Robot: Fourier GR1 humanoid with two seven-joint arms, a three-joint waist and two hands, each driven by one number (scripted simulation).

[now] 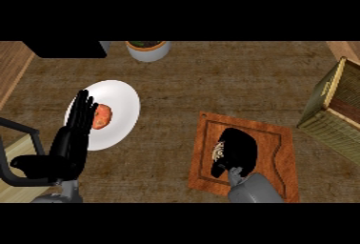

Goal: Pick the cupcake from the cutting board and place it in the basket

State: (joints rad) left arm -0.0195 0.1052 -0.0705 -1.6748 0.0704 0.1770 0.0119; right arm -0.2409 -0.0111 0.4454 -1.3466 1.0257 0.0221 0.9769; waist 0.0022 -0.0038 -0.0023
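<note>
The small cupcake with a pale pleated paper wrapper (217,151) lies on the brown wooden cutting board (273,138), and it is almost all hidden under the right robot hand (237,148); only a strip of the wrapper shows at the left side of this hand. The black fingers seem curled down round the cupcake, so I judge that the hand is grasping it, while it is not yet lifted from the board. The step in hand is therefore the pick. The next move calls for raising the cupcake straight up and carrying it to the right and away from the robot, to the woven straw-coloured basket (329,107), which stands well apart from this hand at the edge of the brown bench (211,81). The left robot hand (79,128) rests released, fingers straight, far on the other side, over a round white plate (121,95) with an orange-red fruit (103,116).
</note>
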